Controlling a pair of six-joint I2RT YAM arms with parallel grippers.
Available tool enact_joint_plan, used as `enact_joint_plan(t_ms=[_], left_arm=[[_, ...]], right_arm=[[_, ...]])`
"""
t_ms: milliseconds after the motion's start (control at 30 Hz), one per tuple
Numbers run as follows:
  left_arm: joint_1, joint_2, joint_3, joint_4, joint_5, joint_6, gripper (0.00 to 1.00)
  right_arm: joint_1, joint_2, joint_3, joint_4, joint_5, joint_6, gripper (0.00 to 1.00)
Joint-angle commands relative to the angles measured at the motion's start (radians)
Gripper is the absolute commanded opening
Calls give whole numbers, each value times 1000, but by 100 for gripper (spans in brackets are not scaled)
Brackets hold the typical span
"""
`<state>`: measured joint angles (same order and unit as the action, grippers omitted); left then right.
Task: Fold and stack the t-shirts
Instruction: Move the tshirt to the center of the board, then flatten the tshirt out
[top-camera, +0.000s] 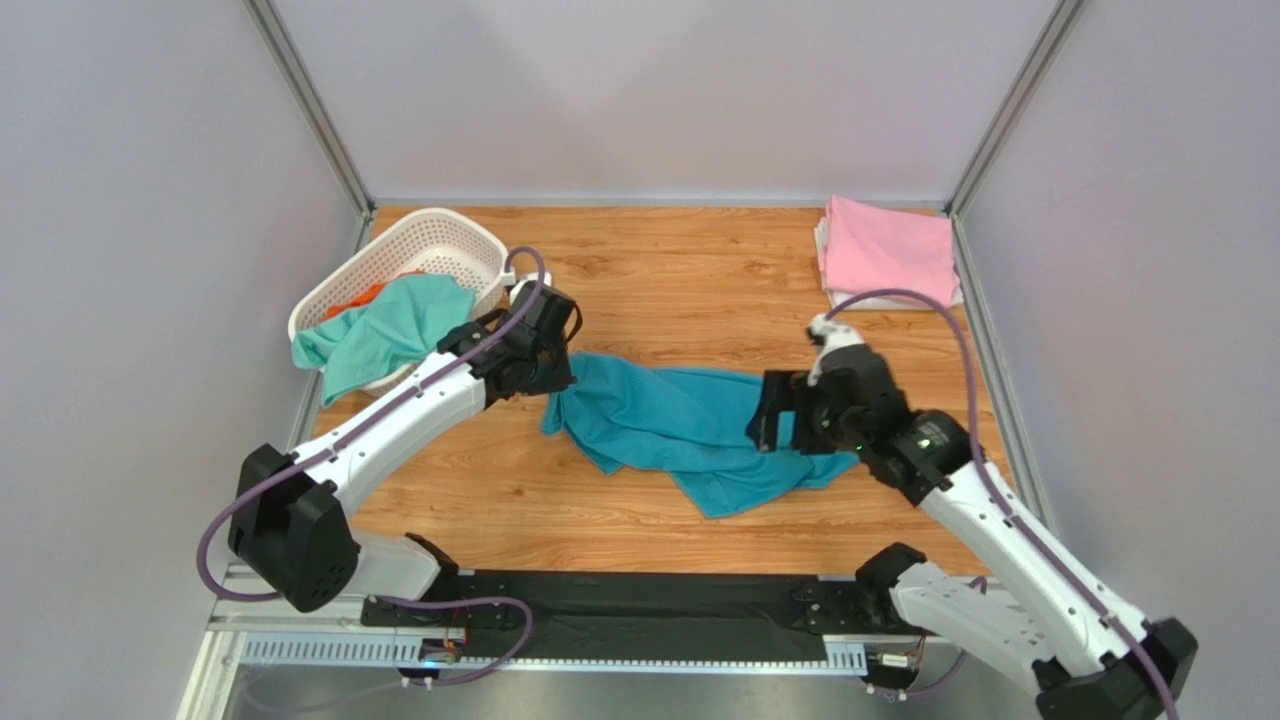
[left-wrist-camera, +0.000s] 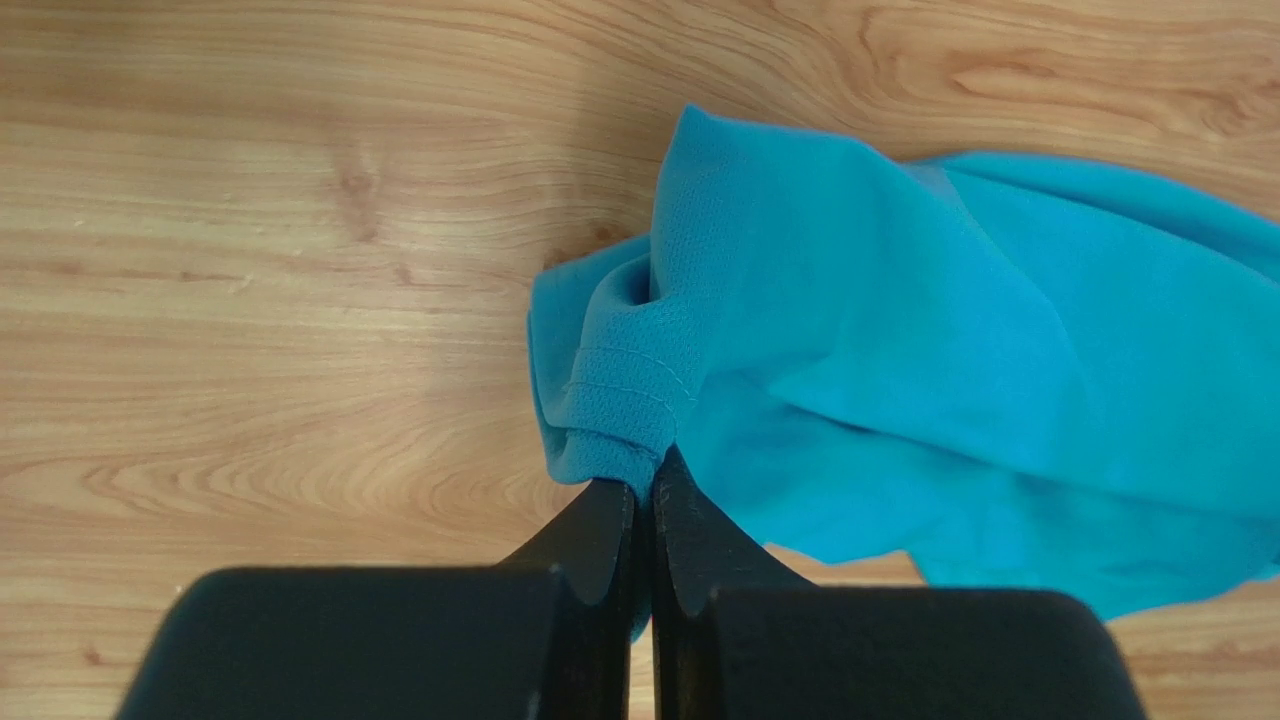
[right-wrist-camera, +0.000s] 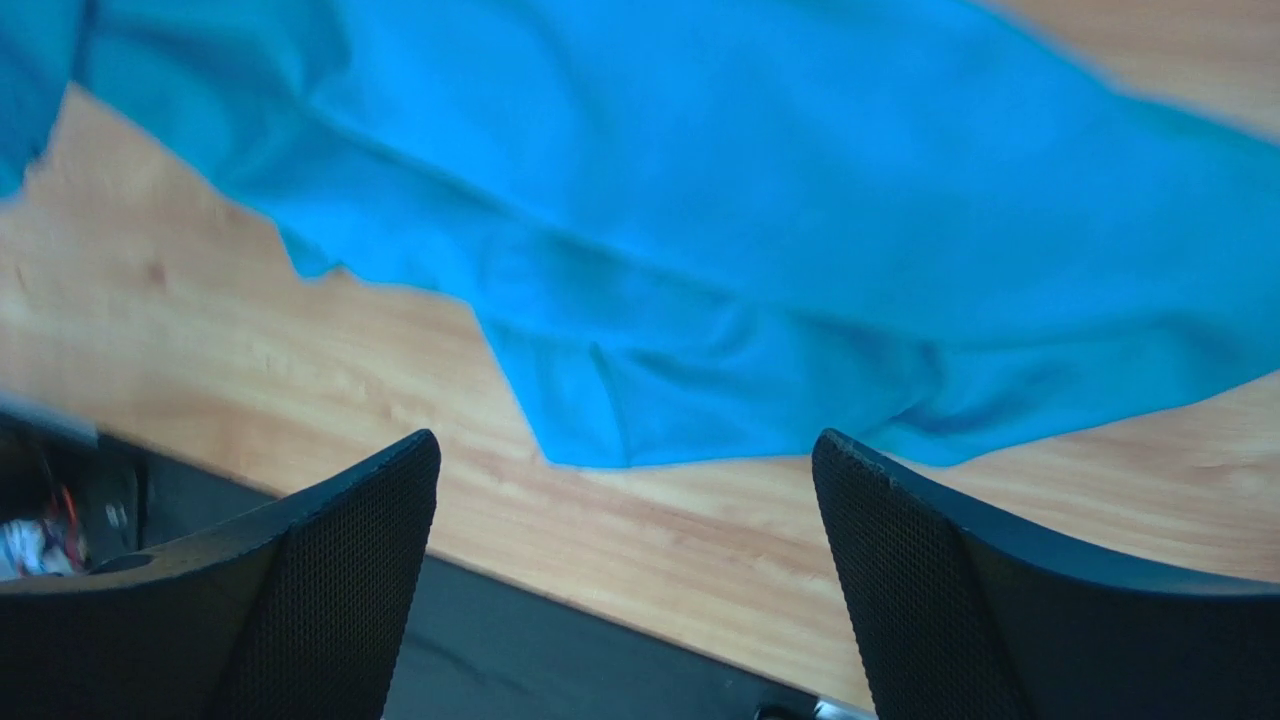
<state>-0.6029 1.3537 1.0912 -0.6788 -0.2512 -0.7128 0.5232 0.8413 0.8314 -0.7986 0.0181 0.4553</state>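
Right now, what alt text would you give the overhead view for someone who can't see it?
Two robot arms work a crumpled teal shirt: the left gripper is shut on its left end, the right gripper hangs open over its right end. At far left a mint shirt spills from a white basket; a folded pink shirt lies far right.

There are no words, numbers or signs to read in any view. The teal-blue t-shirt (top-camera: 676, 428) in the middle of the table is plain cloth with no print. The pink t-shirt (top-camera: 890, 248) at the far right corner and the white basket (top-camera: 436, 237) at the far left corner are plain too.
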Motion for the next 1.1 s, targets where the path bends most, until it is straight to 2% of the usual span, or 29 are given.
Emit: enact_joint_plan(t_ms=[0, 100, 200, 467, 733, 800, 833, 900, 933, 1000, 1067], left_arm=[[20, -33, 9, 22, -77, -50, 0], [43, -47, -25, 16, -76, -57, 0], [54, -62, -42, 16, -71, -63, 0], [60, -76, -88, 24, -60, -85, 0], [80, -67, -100, 16, -52, -97, 0], [83, -67, -106, 18, -56, -99, 0], [84, -67, -109, 19, -63, -99, 0], [92, -68, -108, 18, -62, -94, 0], [97, -71, -103, 18, -59, -93, 0], [107, -77, -87, 13, -57, -83, 0], [115, -82, -74, 12, -66, -79, 0]], right_arm=[[275, 50, -32, -18, 132, 130, 95], [461, 165, -61, 28, 221, 219, 95], [537, 310, -55, 76, 252, 240, 93], [546, 522, -42, 237, 284, 143, 85], [546, 654, -74, 289, 191, 148, 76], [546, 668, -95, 291, 184, 163, 60], [544, 670, -97, 288, 189, 161, 39], [543, 650, -62, 213, 244, 170, 17], [541, 634, -42, 175, 275, 175, 0], [525, 546, 16, 69, 345, 165, 0], [480, 417, 40, 33, 341, 131, 0]])
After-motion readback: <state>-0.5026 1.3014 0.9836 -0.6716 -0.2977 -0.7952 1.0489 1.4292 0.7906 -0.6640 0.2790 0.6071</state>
